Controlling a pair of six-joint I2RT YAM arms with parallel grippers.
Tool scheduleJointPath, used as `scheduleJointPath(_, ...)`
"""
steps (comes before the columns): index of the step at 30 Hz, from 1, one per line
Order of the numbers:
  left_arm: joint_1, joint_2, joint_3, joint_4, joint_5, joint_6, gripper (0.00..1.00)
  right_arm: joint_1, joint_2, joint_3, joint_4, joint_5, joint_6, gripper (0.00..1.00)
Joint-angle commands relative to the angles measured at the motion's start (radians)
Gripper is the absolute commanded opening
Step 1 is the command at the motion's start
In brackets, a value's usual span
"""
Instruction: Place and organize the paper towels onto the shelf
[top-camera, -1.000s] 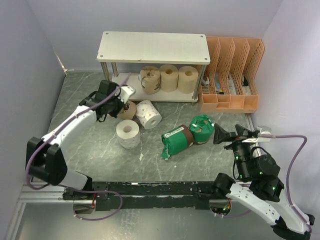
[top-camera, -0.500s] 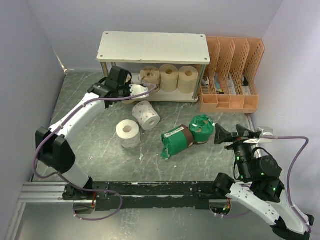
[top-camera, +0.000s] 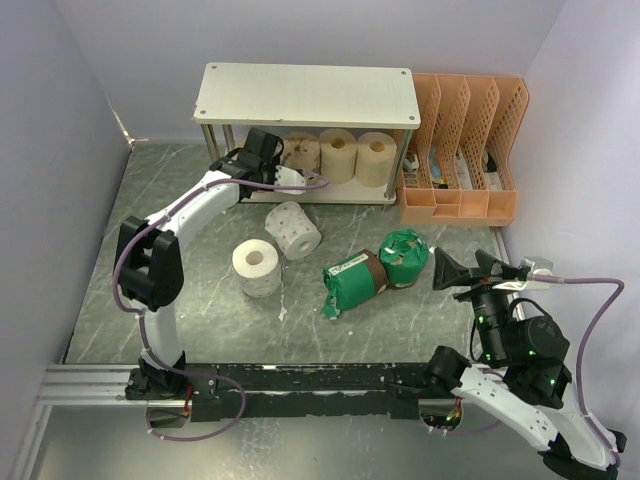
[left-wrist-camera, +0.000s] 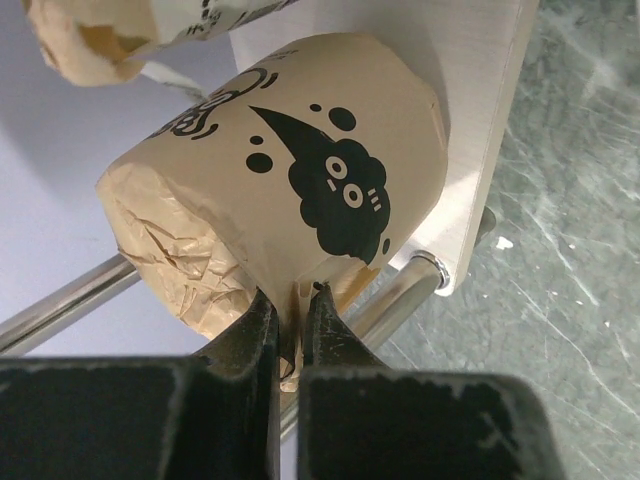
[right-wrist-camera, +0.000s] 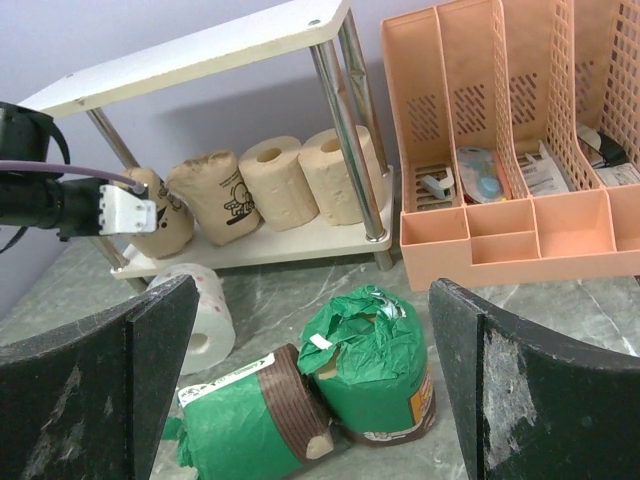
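Observation:
My left gripper (top-camera: 264, 165) is shut on the paper wrapper of a tan printed roll (left-wrist-camera: 300, 190) at the left end of the shelf's (top-camera: 307, 95) lower board (left-wrist-camera: 480, 120). Beside it on that board lie another printed tan roll (top-camera: 300, 152) and two plain tan rolls (top-camera: 338, 155) (top-camera: 376, 158). Two white rolls (top-camera: 293, 229) (top-camera: 256, 267) and two green-wrapped rolls (top-camera: 352, 283) (top-camera: 404, 257) lie on the table. My right gripper (top-camera: 470, 270) is open and empty, right of the green rolls (right-wrist-camera: 380, 365). The held roll also shows in the right wrist view (right-wrist-camera: 160, 220).
An orange perforated file rack (top-camera: 462, 150) stands against the shelf's right side, with small items inside. Silver shelf legs (left-wrist-camera: 400, 300) (right-wrist-camera: 350, 130) stand at the corners. Walls close in the table on the left, back and right.
My left gripper has carried the tan roll from the table in front of the shelf up to the left end of the lower board. The right arm has hardly moved.

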Motion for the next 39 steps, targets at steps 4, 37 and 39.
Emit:
scheduleJointPath(4, -0.016, 0.029, 0.087, 0.144, -0.046, -0.002, 0.07, 0.005, -0.003, -0.009, 0.012, 0.005, -0.008, 1.0)
scheduleJointPath(37, -0.086, -0.146, 0.15, -0.191, 0.096, -0.222, 0.07, 0.006, 0.009, -0.007, 0.01, 0.009, -0.008, 1.0)
scheduleJointPath(39, -0.086, -0.177, 0.155, -0.235, 0.145, -0.226, 0.07, 0.006, 0.009, -0.007, 0.01, 0.008, -0.009, 1.0)
